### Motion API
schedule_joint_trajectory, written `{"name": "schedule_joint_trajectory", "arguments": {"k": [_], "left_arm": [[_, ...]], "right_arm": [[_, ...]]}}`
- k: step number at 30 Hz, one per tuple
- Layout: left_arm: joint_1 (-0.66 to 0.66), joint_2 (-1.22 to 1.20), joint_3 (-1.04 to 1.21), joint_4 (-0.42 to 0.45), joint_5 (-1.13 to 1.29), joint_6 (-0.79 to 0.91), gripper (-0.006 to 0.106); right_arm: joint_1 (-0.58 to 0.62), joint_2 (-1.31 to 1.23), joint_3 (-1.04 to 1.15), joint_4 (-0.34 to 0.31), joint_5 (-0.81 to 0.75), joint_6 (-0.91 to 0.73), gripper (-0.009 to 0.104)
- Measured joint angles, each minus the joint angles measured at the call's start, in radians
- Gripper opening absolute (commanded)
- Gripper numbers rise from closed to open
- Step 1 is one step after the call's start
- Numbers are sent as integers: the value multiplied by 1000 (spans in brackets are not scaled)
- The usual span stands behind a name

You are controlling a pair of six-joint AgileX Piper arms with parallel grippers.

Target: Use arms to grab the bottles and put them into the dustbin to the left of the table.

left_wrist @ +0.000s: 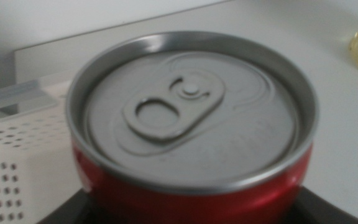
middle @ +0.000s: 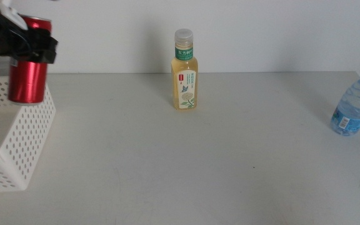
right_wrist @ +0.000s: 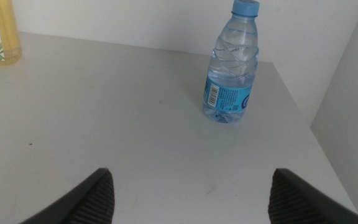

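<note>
Holding the red soda can [middle: 27, 70] upright over the dustbin [middle: 19, 139], gripped by the left end effector [middle: 25, 45].
Waiting wide open: right end effector [right_wrist: 191, 190], facing the upright water bottle [right_wrist: 230, 66] across the table [middle: 186, 156].

Setting resembles a robot test bench or lab rather than a home. A plain off-white table [middle: 186, 162] stands against a bare white wall [middle: 261, 31], with no furnishings or decoration visible. Items are laid out well apart as test props: a tea bottle [middle: 184, 70], a water bottle [middle: 354, 103] and a perforated white dustbin [middle: 14, 147].
</note>
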Motion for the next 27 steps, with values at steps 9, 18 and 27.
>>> {"name": "schedule_joint_trajectory", "arguments": {"k": [9,18,27], "left_arm": [[300,22,-349,-27,444,135,-2],[409,212,-358,-21,481,162,-2],[412,399,-349,-75,456,156,-2]], "right_arm": [[0,0,0,-1,0,0,63],[0,0,0,-1,0,0,63],[0,0,0,-1,0,0,63]]}}
